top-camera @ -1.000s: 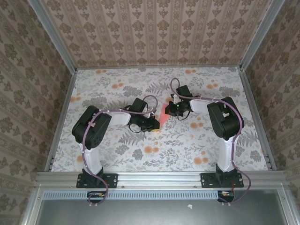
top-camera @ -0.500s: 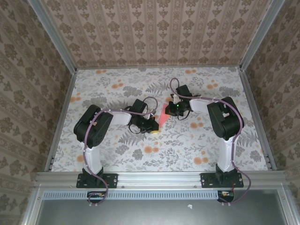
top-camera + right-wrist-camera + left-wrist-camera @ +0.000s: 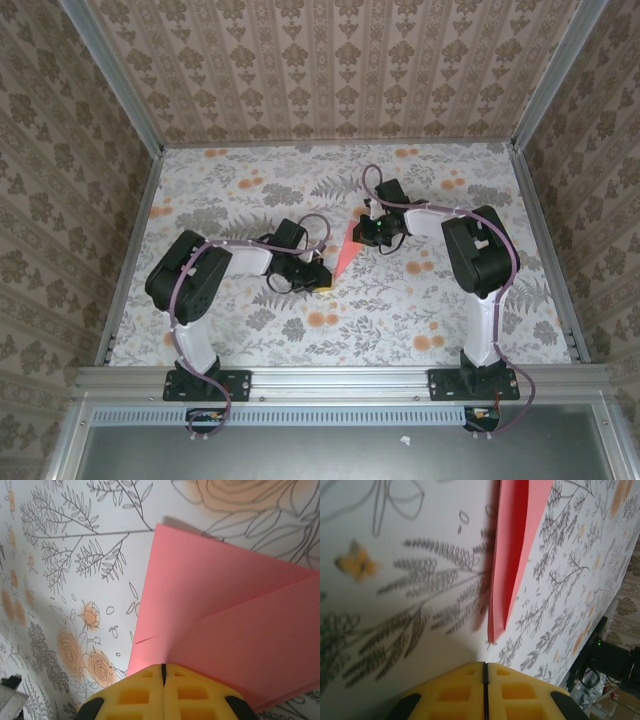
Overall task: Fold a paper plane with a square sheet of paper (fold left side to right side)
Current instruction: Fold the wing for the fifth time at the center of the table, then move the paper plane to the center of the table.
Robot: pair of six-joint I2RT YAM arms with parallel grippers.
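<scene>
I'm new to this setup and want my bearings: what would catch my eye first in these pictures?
The salmon-pink folded paper stands out at the middle of the flowered table, a narrow wedge with a sharp tip. The right gripper, shut, sits at its wide end. The left gripper, also shut, sits just short of its tip.

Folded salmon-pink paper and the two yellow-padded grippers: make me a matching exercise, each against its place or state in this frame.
Things
1. folded salmon-pink paper
2. left gripper
3. right gripper

Places or states
A. shut, fingertips over the paper's wide end
B. lies on the floral-print tabletop, between the two grippers
C. shut and empty, just short of the paper's narrow tip

Pairs: 1-B, 2-C, 3-A
</scene>
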